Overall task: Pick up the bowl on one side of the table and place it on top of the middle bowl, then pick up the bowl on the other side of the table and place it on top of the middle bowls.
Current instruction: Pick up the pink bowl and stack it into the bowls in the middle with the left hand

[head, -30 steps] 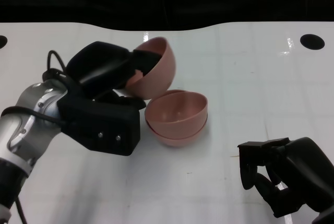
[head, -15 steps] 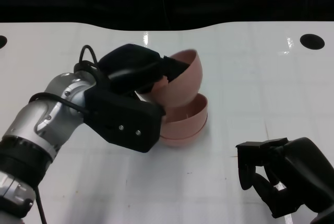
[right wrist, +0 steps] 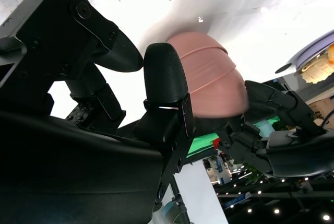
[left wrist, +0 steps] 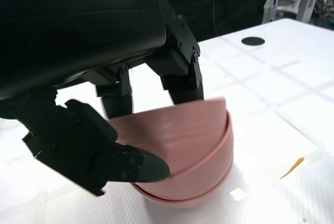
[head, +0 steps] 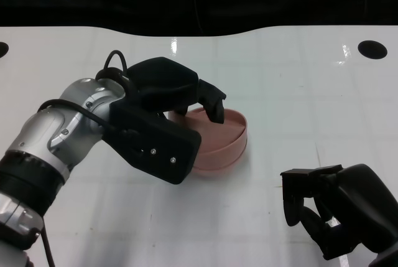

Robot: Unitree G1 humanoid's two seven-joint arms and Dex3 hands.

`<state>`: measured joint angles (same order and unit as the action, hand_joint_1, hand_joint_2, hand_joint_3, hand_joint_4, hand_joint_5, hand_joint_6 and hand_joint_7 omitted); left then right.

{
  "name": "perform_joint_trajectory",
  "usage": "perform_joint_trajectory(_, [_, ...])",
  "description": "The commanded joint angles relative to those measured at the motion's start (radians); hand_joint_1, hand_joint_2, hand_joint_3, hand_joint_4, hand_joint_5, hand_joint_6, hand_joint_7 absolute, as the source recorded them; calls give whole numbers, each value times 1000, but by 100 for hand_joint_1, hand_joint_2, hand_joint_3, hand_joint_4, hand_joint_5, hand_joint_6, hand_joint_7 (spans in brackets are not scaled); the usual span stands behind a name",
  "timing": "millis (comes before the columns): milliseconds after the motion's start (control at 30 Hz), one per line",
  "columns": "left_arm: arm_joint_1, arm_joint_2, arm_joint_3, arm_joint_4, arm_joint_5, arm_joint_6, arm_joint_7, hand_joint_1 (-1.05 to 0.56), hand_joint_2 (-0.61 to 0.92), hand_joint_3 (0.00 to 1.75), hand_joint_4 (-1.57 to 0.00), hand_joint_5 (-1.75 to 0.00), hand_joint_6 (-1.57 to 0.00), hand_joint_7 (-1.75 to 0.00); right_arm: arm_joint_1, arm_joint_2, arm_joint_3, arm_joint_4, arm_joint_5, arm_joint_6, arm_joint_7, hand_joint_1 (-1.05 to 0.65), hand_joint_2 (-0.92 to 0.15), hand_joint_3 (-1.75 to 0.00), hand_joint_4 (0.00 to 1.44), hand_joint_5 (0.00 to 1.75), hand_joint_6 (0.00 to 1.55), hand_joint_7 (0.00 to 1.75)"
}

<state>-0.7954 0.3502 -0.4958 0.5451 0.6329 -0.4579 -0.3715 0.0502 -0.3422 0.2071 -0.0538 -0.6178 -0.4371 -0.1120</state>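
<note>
**Last bowl going onto the stack, left hand just letting go**

Starting nearest me: the right hand (head: 339,214) was parked low at the near right of the table (head: 298,80), well apart from the bowls. Its fingers were curled in with nothing in them. I read that as just keeping it out of the way, since the job at that point belonged to the other arm.

Further out, the left hand (head: 165,102) was reaching over the middle of the table with its fingers opening to let go of the top bowl (head: 227,131). In the left wrist view the fingers (left wrist: 180,72) hooked down over the far rim into the bowl, and the thumb (left wrist: 104,153) stood open, off the outside wall near me. So it had been a pinch across the wall, which makes sense for a smooth round bowl: nothing else to grab.

The top bowl sat nested into the stacked bowls (left wrist: 209,179) under it, slightly tilted as far as I could tell, with the lower rims peeking out below. It was a bit motion-blurred, so I couldn't say whether it was fully seated.

My guess is the placing was nearly done and the release was already under way. The risk I saw was the fingers dragging the rim on the way out and tipping the stack.

Beyond that, just a dark hole (head: 372,49) in the far right of the table.
</note>
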Motion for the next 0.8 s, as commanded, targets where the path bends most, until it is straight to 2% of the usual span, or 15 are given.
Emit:
perform_joint_trajectory(33, [-6, 23, -11, -42, 17, 37, -57, -74, 92, 21, -29, -28, -38, 0, 4, -10, -9, -4, 7, -5, -1, -9, -16, -159, 101, 175, 83, 162])
perform_joint_trajectory(100, [-4, 31, -13, -68, 12, 65, -107, -87, 92, 25, -23, -24, -30, 0, 2, -11, -11, 2, 10, -9, -2, -9, -16, -159, 101, 175, 83, 162])
perform_joint_trajectory(200, [5, 43, -6, -104, 1, 87, -150, -97, 92, 30, -18, -21, -25, 0, 1, -10, -10, 4, 11, -9, -2, -9, -16, -159, 100, 175, 83, 161])
perform_joint_trajectory(367, [56, 63, 36, -176, -31, 111, -134, -101, 92, 33, -12, -18, -22, 0, -1, -16, -15, 20, 14, -26, -9, -9, -16, -159, 100, 175, 82, 161])
perform_joint_trajectory(567, [151, 97, 125, -264, -78, 78, -57, -95, 92, 31, -10, -20, -20, 0, -3, -14, -20, 35, 21, -37, -7, -9, -16, -159, 100, 175, 82, 162])
perform_joint_trajectory(700, [267, 131, 224, -311, -165, -15, 26, -86, 92, 31, -12, -25, -20, -1, -4, -13, -19, 42, 23, -47, -12, -6, -15, -160, 100, 175, 83, 161])
perform_joint_trajectory(800, [364, 123, 295, -350, -236, -64, 88, -75, 92, 29, -17, -32, -25, -3, -7, -15, -20, 49, 20, -55, -16, -6, -15, -160, 101, 175, 83, 161])
